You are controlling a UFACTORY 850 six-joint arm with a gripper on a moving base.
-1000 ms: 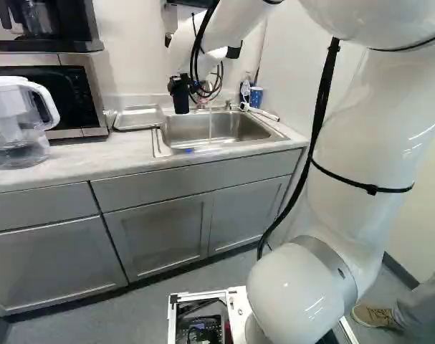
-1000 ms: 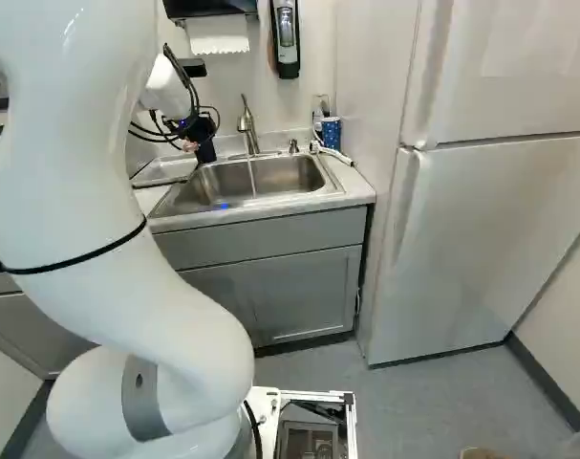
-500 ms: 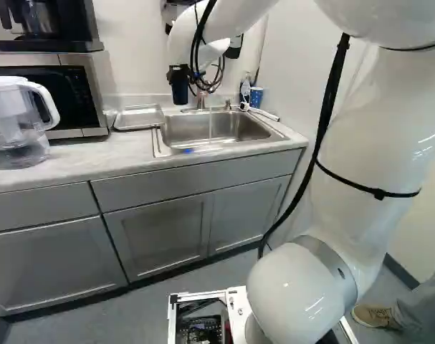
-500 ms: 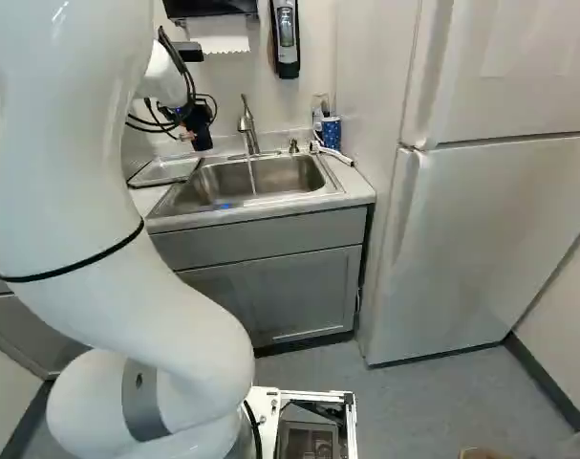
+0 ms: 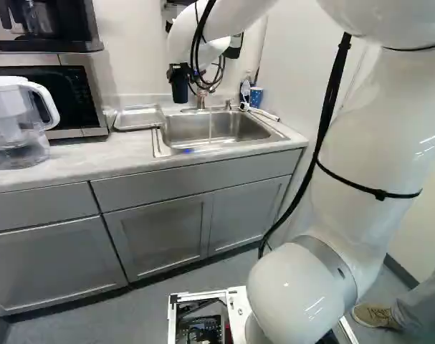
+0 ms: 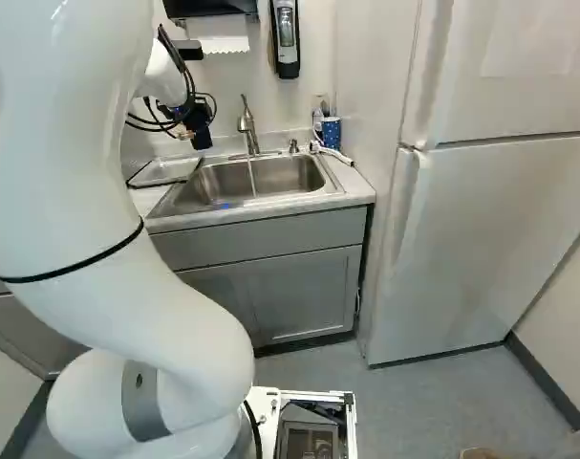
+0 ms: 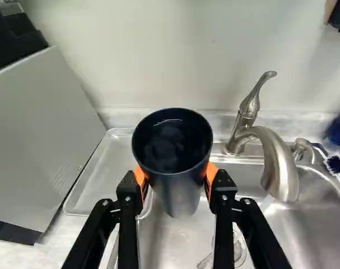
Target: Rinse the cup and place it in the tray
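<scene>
The gripper (image 7: 176,176) has its fingers part open, hugging the dark cup (image 7: 181,193) upright, high by the sink (image 7: 164,241) and faucet (image 7: 276,162). Water seems to be inside, so rinsing looks started; tipping it out and reaching the tray (image 7: 105,174) are left

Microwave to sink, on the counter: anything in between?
Yes, the metal tray lies between the microwave and the sink. Left base view shows it; wrist view shows the same order.
</scene>
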